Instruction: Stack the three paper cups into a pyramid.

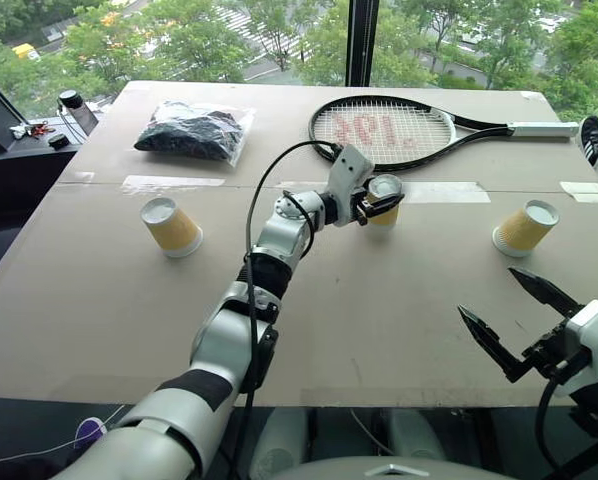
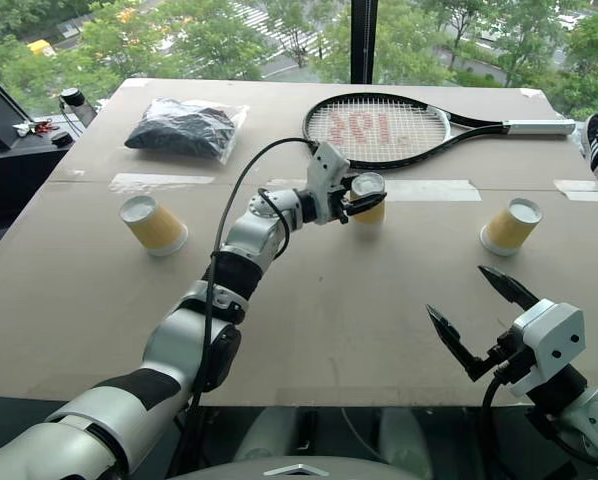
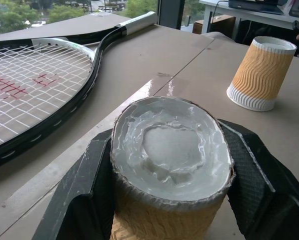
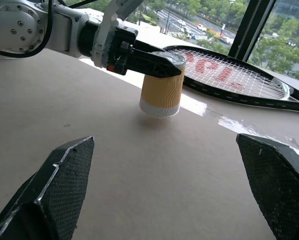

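Three yellow ribbed paper cups stand upside down, white bases up, on the brown table (image 1: 109,320). One cup (image 1: 171,226) is at the left, one (image 1: 526,228) at the right. The middle cup (image 1: 386,186) is near the racket's head, and my left gripper (image 1: 383,208) is shut on its upper part. The left wrist view shows that cup's white base (image 3: 169,150) between the black fingers (image 3: 89,185), with the right cup (image 3: 262,72) beyond. Whether the held cup touches the table I cannot tell. My right gripper (image 1: 487,292) stands open over the table's near right part, holding nothing.
A tennis racket (image 1: 384,130) lies across the far middle, its handle pointing right. A clear bag of dark material (image 1: 192,130) lies at the far left. Strips of tape (image 1: 174,183) cross the table. A shoe (image 1: 592,135) shows at the right edge.
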